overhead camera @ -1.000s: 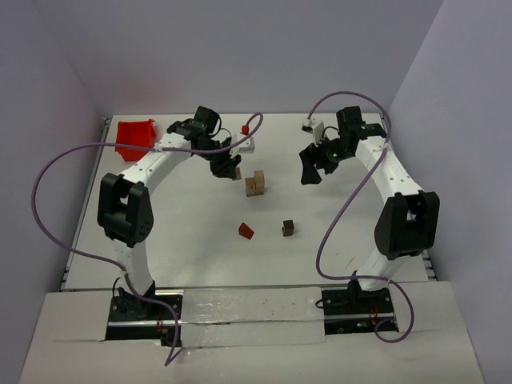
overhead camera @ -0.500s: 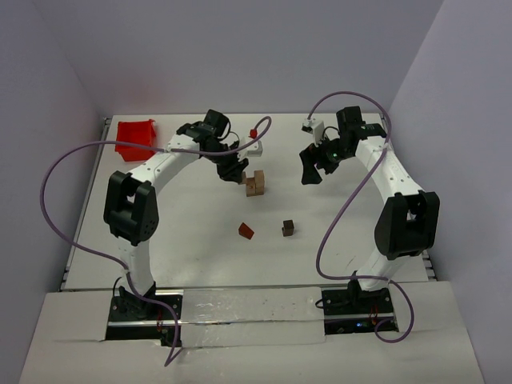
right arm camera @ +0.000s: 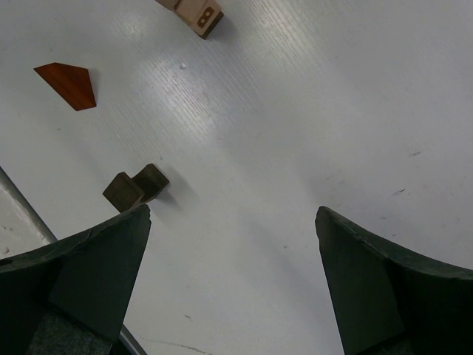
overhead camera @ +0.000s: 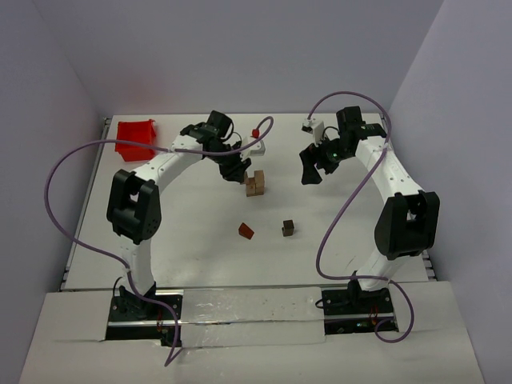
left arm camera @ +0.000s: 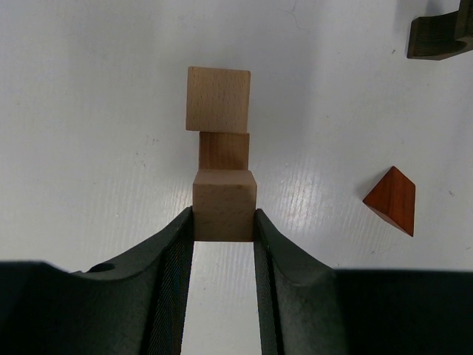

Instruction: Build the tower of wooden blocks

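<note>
Top external: wood block tower [overhead camera: 256,185] is recorded mid-table [overhead camera: 184,240]. The left pincer [overhead camera: 234,170] is seen just left of the tower, the right pincer [overhead camera: 310,172] well to its right. A reddish wedge [overhead camera: 246,231] and a dark block [overhead camera: 288,228] are noted on the arm-base side of the tower.

Left wrist: a light cube [left arm camera: 225,205] is clamped between the narrowed fingers, just before the tower.

Right wrist: the pincer is spread wide, unloaded.

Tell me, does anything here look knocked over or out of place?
Nothing stands out. The left gripper grips a tan cube beside the stack; the reddish wedge and dark block simply lie apart on the table.
</note>
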